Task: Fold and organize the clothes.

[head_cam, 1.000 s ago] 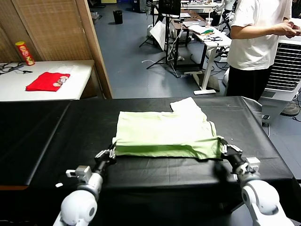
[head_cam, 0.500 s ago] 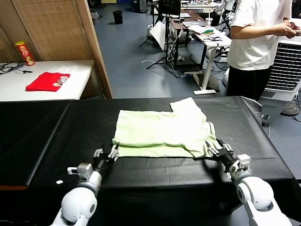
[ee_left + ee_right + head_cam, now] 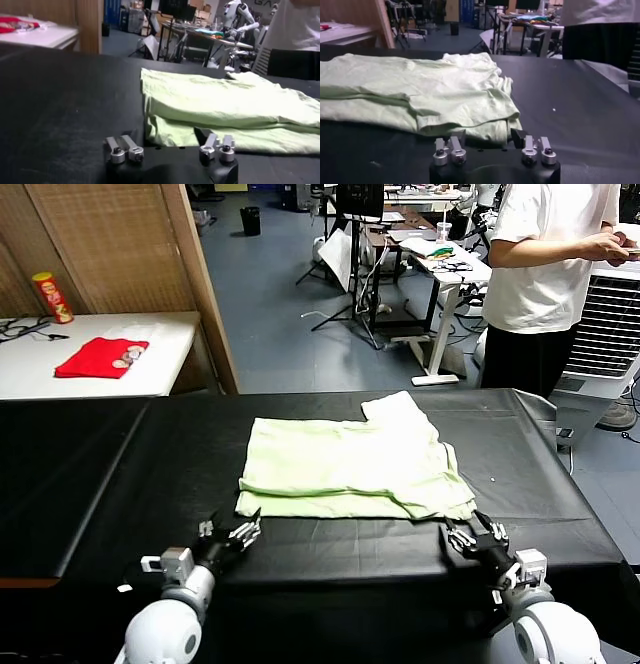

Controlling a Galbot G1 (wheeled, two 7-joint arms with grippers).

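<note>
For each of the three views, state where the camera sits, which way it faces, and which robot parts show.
Head view: high on the robot, facing forward and down at the shirt; left end effector and right end effector show.
Left wrist view: low behind the left end effector, facing the shirt's near edge.
Right wrist view: low behind the right end effector, facing the same edge.
All three views share the shirt.
</note>
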